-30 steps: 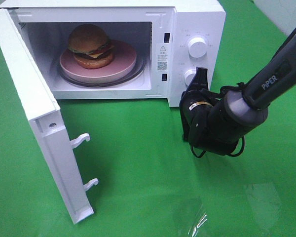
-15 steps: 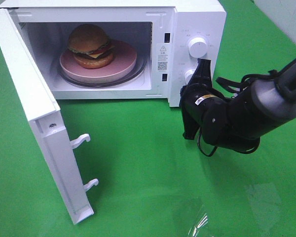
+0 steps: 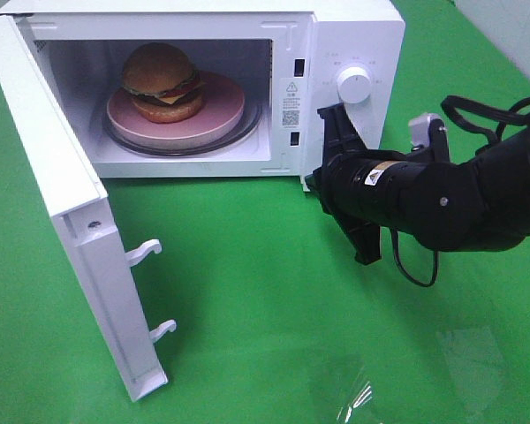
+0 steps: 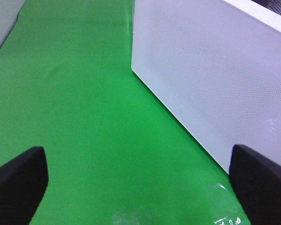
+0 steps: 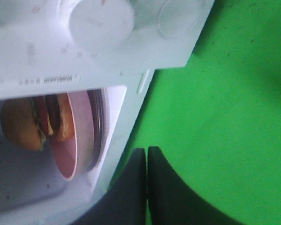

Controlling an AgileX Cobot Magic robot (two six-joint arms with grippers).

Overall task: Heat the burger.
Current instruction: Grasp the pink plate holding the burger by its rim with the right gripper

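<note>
Compared with one second ago, the right arm lies much lower and more level in front of the microwave point(image 3: 353, 35), and its wrist is turned. The right claw point(image 3: 314, 181) was at the lower knob. Now it is just in front of the lower corner of the control panel, beside the cavity opening, and it covers that knob in the exterior high view. The upper knob point(image 3: 352, 84) stays free. The burger point(image 3: 162, 81), the pink plate point(image 3: 221, 115) and the open door point(image 3: 62, 203) have not moved.

The burger is inside the microwave cavity, on the plate, toward the rear and the hinge side of it. It stands upright with the bun top up and its layers flat. It is round, so I cannot give it a long axis.

The right claw is fully closed, the two fingers point(image 5: 131, 183) pressed together, with nothing between them. It points toward the cavity opening.

The left claw point(image 4: 140, 187) is wide open and holds nothing. It hangs above the green counter point(image 4: 75, 93), near a white dotted panel point(image 4: 215, 79), seemingly the outer face of the door.
</note>
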